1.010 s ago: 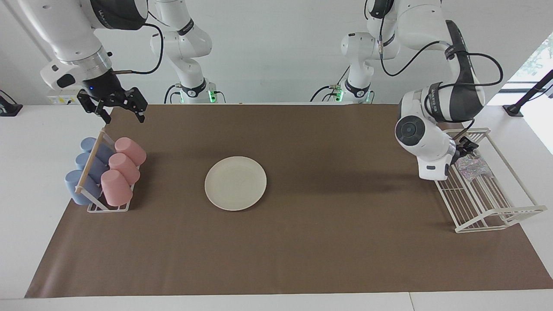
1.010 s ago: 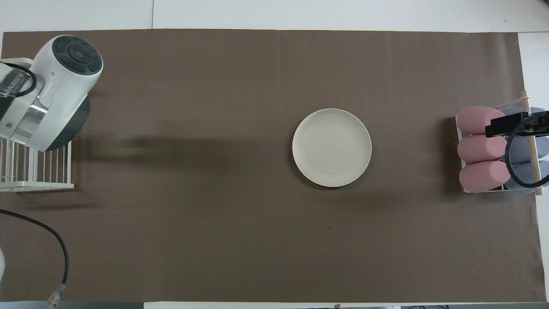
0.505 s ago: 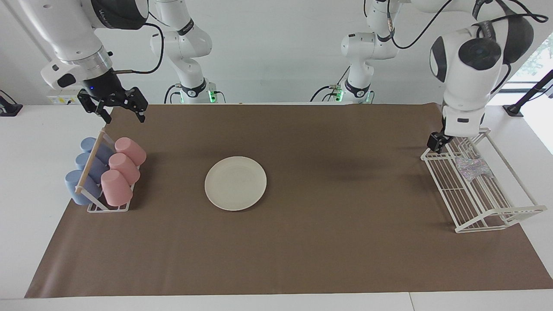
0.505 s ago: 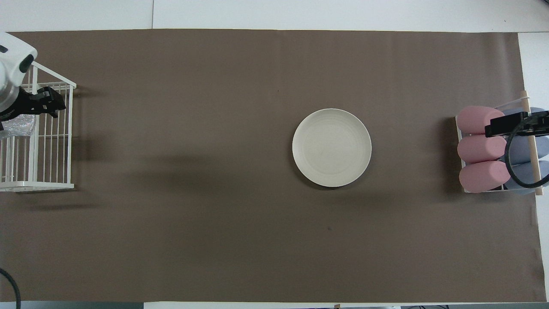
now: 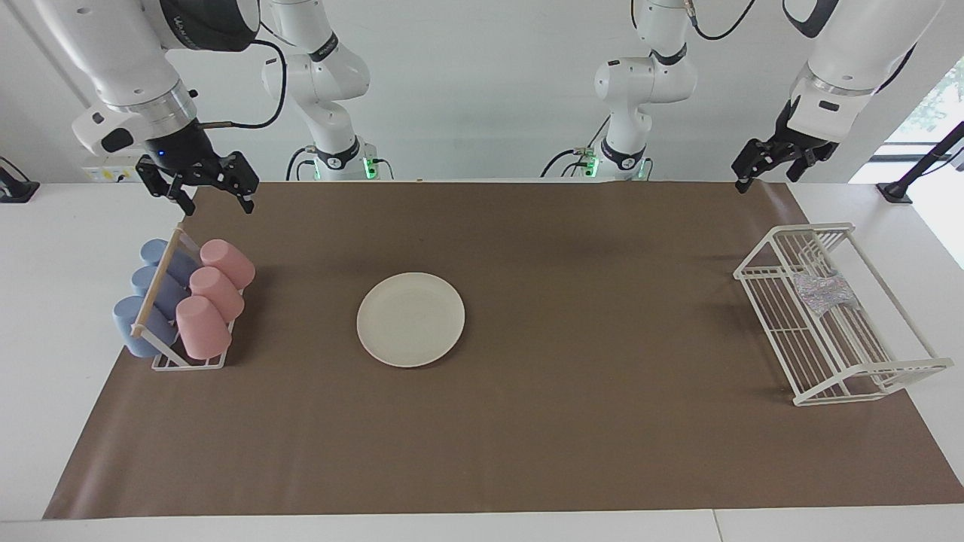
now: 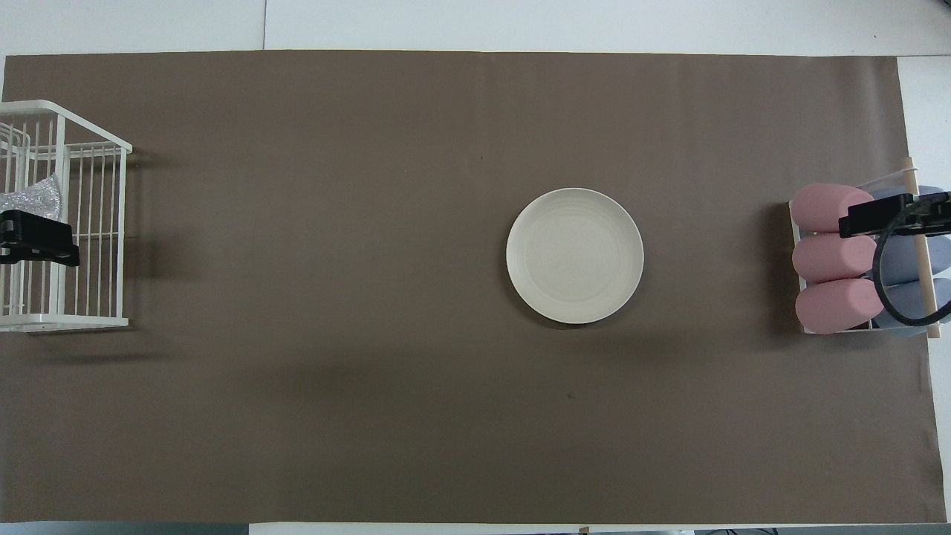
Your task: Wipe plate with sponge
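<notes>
1. The plate (image 5: pixel 410 319) was seen flat on the brown mat (image 5: pixel 527 452), nearer to the cup rack (image 5: pixel 181 361) than to the white wire rack (image 5: pixel 828 354), with nothing on it.
2. The sponge (image 5: pixel 822 290) was found inside the wire rack, near the middle of the rack's length, well apart from the plate.
3. The left gripper (image 5: pixel 767 167) was held up in the air over the middle part of the wire rack, clear of the sponge; its fingers were spread and nothing was carried.
4. The right gripper (image 5: pixel 203 192) was held in the air above the cup rack, well apart from the plate; its fingers stood apart and empty, and that arm was waiting.
5. Three pink cups (image 5: pixel 215 297) and three blue cups (image 5: pixel 147 297) were seen lying in the cup rack.
6. In the overhead view only dark tips of the grippers were shown: the left one (image 6: pixel 33 238) over the wire rack just beside the sponge (image 6: pixel 30 200), the right one (image 6: pixel 891 214) over the cups. The height of both above the racks was shown only in the facing view.
7. Lettering was seen on the right arm's dark upper band in the facing view, possibly a maker's name, but it could not be read.
</notes>
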`<move>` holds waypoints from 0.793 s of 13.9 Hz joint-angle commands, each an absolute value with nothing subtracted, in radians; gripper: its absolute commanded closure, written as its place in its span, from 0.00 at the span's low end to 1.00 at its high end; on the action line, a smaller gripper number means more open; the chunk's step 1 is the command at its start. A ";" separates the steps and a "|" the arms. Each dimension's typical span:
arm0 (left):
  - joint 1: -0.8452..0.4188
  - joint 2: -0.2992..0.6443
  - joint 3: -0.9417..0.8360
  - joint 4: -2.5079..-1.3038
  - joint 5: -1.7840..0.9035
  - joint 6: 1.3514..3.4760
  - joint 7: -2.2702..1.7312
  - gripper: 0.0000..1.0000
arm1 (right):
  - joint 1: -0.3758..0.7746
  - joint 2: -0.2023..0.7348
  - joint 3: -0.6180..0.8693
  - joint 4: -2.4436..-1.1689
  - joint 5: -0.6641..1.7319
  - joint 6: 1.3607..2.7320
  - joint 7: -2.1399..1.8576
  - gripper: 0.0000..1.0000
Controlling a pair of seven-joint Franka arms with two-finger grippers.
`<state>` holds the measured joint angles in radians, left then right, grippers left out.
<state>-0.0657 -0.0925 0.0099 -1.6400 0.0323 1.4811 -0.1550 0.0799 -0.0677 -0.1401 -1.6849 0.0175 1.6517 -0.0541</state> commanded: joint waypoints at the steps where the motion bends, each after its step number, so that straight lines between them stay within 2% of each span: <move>1: -0.048 -0.114 0.014 -1.703 -0.047 1.505 -0.127 0.00 | 0.074 -0.072 -0.133 -1.683 0.009 1.643 -0.064 0.00; 4: -0.049 -0.089 0.012 -1.694 -0.051 1.532 -0.121 0.00 | 0.072 -0.074 -0.133 -1.683 0.008 1.644 -0.066 0.00; 7: -0.054 -0.049 0.012 -1.602 -0.048 1.448 -0.123 0.00 | 0.074 -0.074 -0.132 -1.683 0.008 1.641 -0.064 0.00; 11: -0.057 -0.054 0.008 -1.608 -0.048 1.450 -0.124 0.00 | 0.075 -0.074 -0.133 -1.684 0.008 1.641 -0.064 0.00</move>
<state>-0.0586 -0.0689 0.0086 -1.6358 -0.0334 1.4781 -0.1365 0.0808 -0.0677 -0.1401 -1.6849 0.0175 1.6517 -0.0541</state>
